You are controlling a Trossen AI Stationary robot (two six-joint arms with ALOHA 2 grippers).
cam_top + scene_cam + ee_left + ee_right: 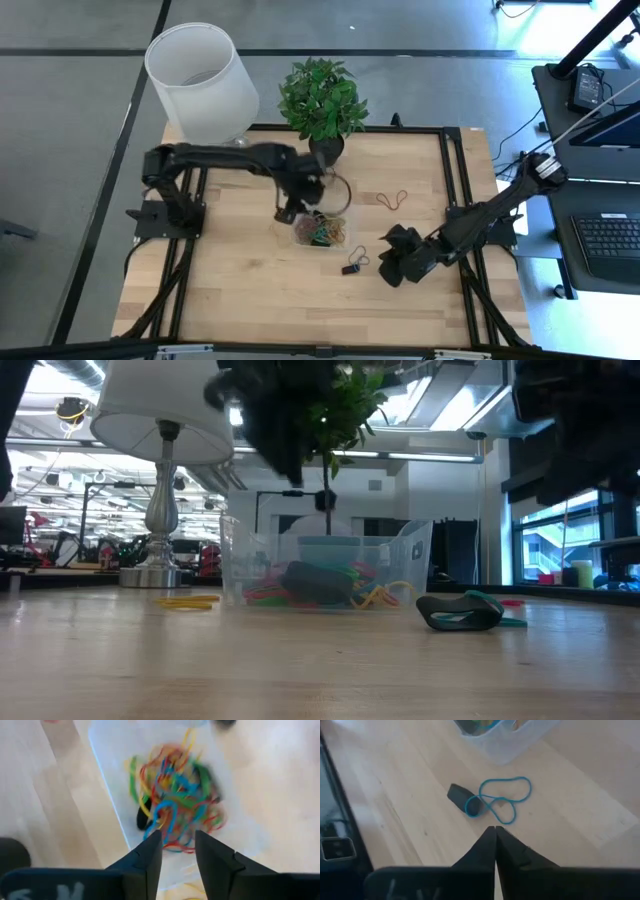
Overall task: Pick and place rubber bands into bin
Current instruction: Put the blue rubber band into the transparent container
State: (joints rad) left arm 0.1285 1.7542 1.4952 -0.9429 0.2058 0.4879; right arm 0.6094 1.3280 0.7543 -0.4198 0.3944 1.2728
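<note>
Bin (322, 231) one, loose rubber bands (392, 200) three

This looks like a robotics lab or workshop in a large, open industrial hall. A wooden desk (250, 290) with black metal framing stands on a grey floor (70, 150) marked with dark lines. Beside it, a second desk carries a laptop (610, 240), with cables (510, 130) trailing over the floor. The level view shows exposed ceiling ducts (70, 380), strip lights and tall windows (560, 545); far-off benches seem crowded with equipment, though they are too small to tell. A table lamp (200, 80) and potted plant (320, 100) sit as props.
</note>
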